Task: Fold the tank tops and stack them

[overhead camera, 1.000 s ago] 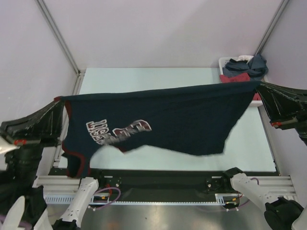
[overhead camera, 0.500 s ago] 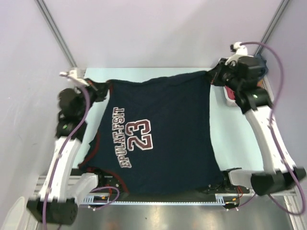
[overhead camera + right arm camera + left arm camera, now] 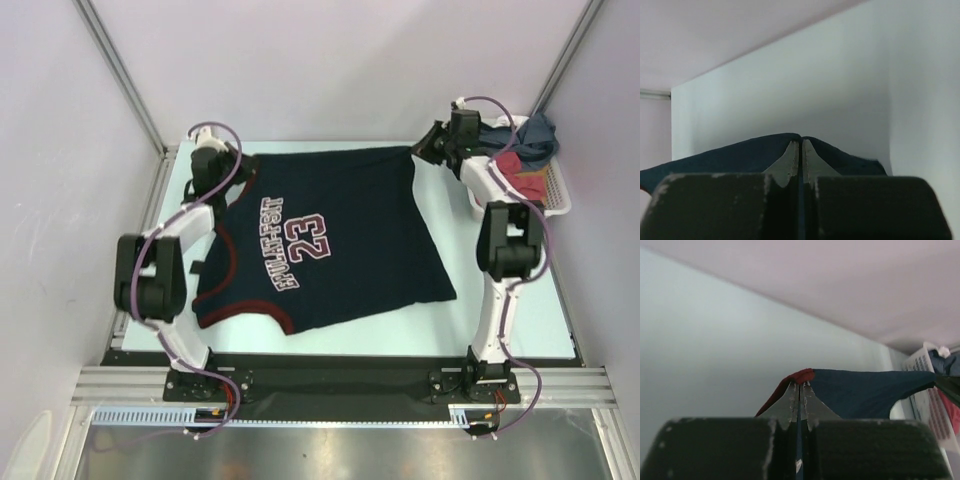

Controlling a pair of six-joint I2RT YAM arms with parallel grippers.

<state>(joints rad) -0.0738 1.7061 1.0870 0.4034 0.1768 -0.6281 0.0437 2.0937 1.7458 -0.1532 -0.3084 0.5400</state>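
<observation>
At far table (image 3: 505, 300) edge, tank top (image 3: 345, 265)

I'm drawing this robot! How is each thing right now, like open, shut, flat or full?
navy tank top: spread out, print up, both far corners pinched.
left gripper: shut on its red-trimmed corner.
right gripper: shut on its other far corner.
basket: holds heaped clothes.

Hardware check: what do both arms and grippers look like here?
Left arm and right arm: white links, black joints, and a thin purple cable looped along each. Left gripper and right gripper: black bodies with scuffed edges, pale grey tapered fingertips.
</observation>
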